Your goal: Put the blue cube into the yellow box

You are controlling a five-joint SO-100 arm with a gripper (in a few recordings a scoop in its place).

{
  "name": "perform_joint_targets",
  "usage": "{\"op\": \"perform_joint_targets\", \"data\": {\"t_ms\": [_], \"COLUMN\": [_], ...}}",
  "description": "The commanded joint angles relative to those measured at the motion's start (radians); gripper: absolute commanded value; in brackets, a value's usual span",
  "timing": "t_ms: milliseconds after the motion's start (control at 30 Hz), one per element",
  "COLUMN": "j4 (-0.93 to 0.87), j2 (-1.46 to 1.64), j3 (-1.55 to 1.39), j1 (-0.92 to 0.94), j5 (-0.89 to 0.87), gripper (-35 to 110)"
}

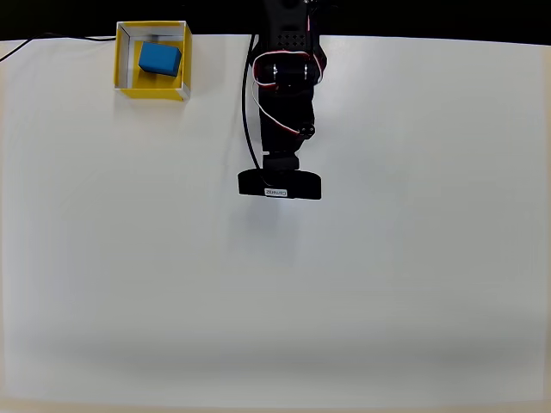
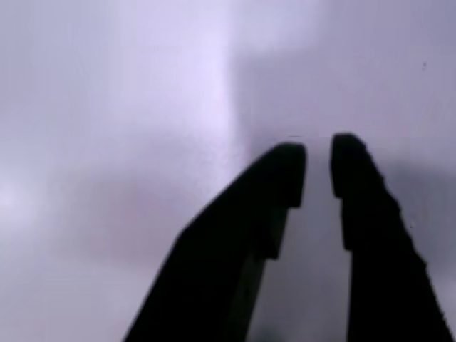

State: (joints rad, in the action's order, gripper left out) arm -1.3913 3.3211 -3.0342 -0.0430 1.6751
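In the overhead view the blue cube (image 1: pixel 160 58) lies inside the yellow box (image 1: pixel 124 58), which stands at the table's far left corner. The cube rests on the box floor, near the middle. My black arm (image 1: pixel 284 95) reaches down from the far edge at the table's centre, well to the right of the box. Its wrist camera bar (image 1: pixel 280 184) covers the fingers from above. In the wrist view my gripper (image 2: pixel 318 160) hangs over bare white table. Its two black fingers stand almost together with only a narrow slit between them, and they hold nothing.
The white table (image 1: pixel 275 284) stretches wide in front of and on both sides of the arm. A dark cable (image 1: pixel 249 103) runs along the arm's left side, and another thin cable (image 1: pixel 26 45) crosses the far left corner.
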Motion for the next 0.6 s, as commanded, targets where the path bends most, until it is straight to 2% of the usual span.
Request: {"op": "perform_joint_targets", "data": {"t_ms": [0, 67, 133, 267, 567], "j4": [0.061, 0.094, 0.04, 0.035, 0.044], "j2": [0.023, 0.023, 0.023, 0.023, 0.017], "j3": [-0.066, -0.11, -0.11, -0.11, -0.11], "j1": [0.021, 0.048, 0.048, 0.038, 0.072], "j5": [0.003, 0.005, 0.005, -0.089, -0.141], "gripper": [0, 0, 0, 0, 0]}}
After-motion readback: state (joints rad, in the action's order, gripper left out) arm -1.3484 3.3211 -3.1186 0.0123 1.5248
